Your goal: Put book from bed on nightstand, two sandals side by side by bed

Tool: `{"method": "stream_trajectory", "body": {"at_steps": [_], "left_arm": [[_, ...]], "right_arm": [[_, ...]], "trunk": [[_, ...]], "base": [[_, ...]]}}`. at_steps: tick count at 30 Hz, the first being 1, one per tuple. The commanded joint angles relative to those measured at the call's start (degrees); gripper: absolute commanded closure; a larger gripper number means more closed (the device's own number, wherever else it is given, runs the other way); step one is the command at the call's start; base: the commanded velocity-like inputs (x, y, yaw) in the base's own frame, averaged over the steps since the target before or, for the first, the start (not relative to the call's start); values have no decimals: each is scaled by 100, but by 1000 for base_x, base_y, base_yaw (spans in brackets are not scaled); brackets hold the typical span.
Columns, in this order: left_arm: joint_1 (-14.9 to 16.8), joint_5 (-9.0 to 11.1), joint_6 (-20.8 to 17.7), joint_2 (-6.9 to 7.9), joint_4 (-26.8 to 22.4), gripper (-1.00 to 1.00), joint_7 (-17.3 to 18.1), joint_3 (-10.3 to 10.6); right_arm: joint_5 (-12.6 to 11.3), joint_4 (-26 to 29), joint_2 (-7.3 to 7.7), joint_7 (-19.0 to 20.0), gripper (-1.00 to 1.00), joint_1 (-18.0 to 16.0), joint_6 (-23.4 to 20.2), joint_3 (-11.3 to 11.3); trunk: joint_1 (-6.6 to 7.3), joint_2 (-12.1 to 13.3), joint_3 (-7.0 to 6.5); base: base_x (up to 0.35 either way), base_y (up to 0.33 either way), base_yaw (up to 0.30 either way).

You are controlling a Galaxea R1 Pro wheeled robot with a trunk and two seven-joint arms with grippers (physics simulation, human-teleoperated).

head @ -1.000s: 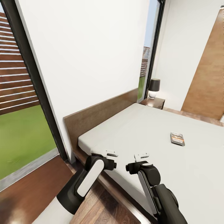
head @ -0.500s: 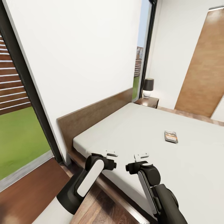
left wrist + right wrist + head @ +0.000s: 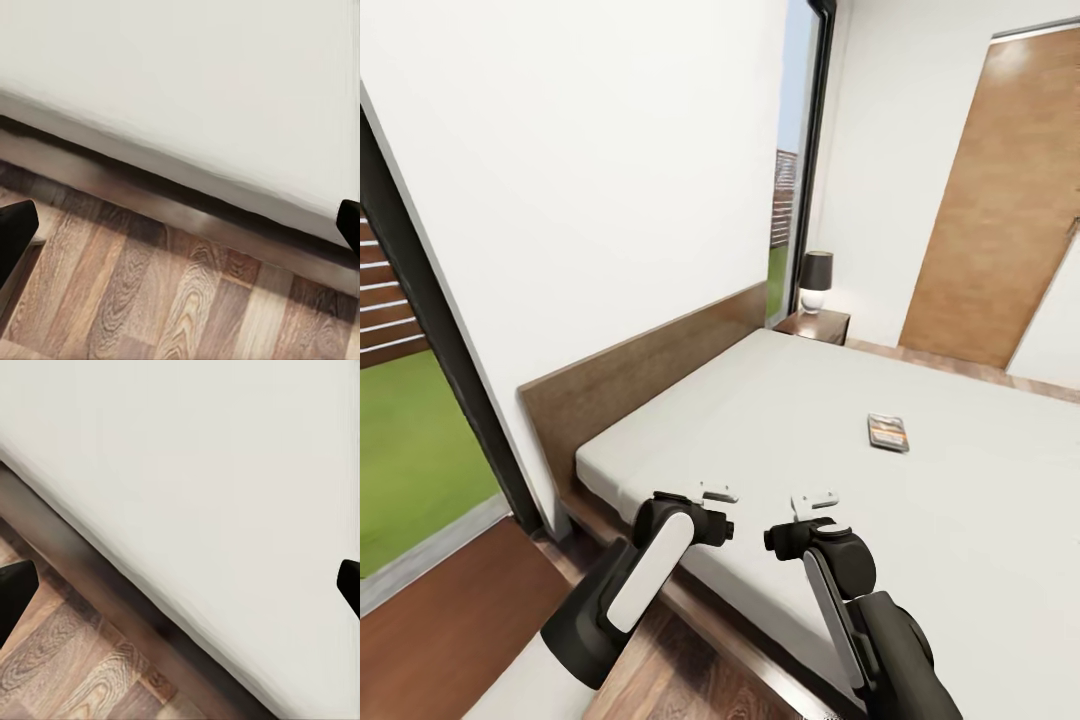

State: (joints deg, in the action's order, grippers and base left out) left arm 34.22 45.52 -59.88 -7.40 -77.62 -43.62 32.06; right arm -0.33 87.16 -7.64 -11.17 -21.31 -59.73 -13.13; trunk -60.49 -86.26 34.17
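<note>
The book [image 3: 887, 432] lies flat on the off-white mattress of the bed [image 3: 780, 420], toward its far right part, well beyond both arms. A dark nightstand [image 3: 815, 325] stands past the bed's far corner, beside the headboard [image 3: 650, 370]. Both arms are folded low in front of me at the bed's near edge. My left gripper [image 3: 180, 225] is open over the wood floor and bed frame, its dark fingertips [image 3: 15, 229] wide apart. My right gripper [image 3: 180, 585] is open too, above the mattress edge, holding nothing. The sandals are out of view.
A black-shaded lamp [image 3: 816, 280] sits on the nightstand. A brown wooden door [image 3: 990, 210] is at the far right. A tall window [image 3: 410, 400] on the left looks onto grass. Wood floor [image 3: 450, 620] runs along the bed's near side.
The whole picture has shifted left, so the camera has turned right; more of the door shows and less of the left window. Both arms hold the same pose.
</note>
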Motion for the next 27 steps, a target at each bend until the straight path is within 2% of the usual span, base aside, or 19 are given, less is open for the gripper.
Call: {"method": "stream_trajectory", "body": {"at_steps": [1,9,18,27], "left_arm": [[5,55,-12,1,-8,-100,-62,6],[4,57,-12,1,-15,-100,-61,5],[5,57,-12,0,-21,-100,-62,4],[6,55,-12,-2,-24,-100,-63,3]], "right_arm": [[-2,3,0,-24,-100,-5,-27,-8],[5,3,0,-25,-100,-2,-27,-56],[32,6,0,-25,-100,2,-27,-229],[37,18,0,-26,-100,6,-27,-265]], "trunk": [[0,-3,6],[0,-3,6],[0,-3,6],[0,-3,6]], "base": [[0,0,-140],[0,0,-140],[0,0,-141],[0,0,-141]]}}
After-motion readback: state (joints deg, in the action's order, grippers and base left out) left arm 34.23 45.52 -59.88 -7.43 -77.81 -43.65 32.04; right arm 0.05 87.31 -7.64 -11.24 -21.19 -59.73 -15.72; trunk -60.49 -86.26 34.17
